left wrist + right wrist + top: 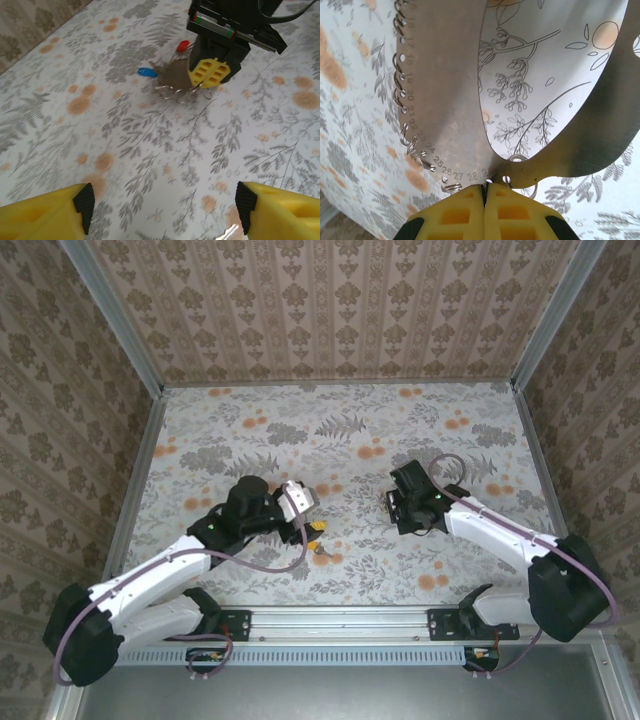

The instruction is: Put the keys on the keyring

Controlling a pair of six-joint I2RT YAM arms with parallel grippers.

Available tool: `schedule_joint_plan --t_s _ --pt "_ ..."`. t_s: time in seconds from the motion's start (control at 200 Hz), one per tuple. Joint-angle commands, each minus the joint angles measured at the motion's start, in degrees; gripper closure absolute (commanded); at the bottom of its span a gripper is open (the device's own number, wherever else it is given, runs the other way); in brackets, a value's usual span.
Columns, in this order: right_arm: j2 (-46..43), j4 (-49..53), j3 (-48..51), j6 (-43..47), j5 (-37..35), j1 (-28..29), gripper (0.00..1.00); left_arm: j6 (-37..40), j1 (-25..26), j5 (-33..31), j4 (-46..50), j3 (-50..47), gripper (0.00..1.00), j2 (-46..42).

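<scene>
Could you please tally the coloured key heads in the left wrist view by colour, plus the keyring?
Red key head: 1
Blue key head: 1
Keyring, clamped by the right gripper: 1
Total: 3

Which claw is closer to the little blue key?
Right. The right claw, gripping the keyring, sits just beside the blue key; the left claw hangs open, well back from it.
</scene>
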State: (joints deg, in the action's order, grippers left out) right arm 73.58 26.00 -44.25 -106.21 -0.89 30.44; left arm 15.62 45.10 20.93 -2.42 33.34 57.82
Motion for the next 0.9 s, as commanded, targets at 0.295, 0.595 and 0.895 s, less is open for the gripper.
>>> schedule_joint_plan --t_s 0.295,0.595,0.895 --pt "-4.33 16.01 -13.25 20.56 6.46 0.15 1.00 1.76 5.81 4.90 -11.84 6.47 0.31 13.15" --pt "-4.81 19.05 -16.36 26.57 8.60 0.19 1.00 7.74 7.52 0.12 -13.60 12.20 0.39 19.32" --pt "-5.20 16.72 -13.48 25.29 11.75 0.24 1.00 15.72 10.62 -1.55 -10.35 17.42 0.39 25.24"
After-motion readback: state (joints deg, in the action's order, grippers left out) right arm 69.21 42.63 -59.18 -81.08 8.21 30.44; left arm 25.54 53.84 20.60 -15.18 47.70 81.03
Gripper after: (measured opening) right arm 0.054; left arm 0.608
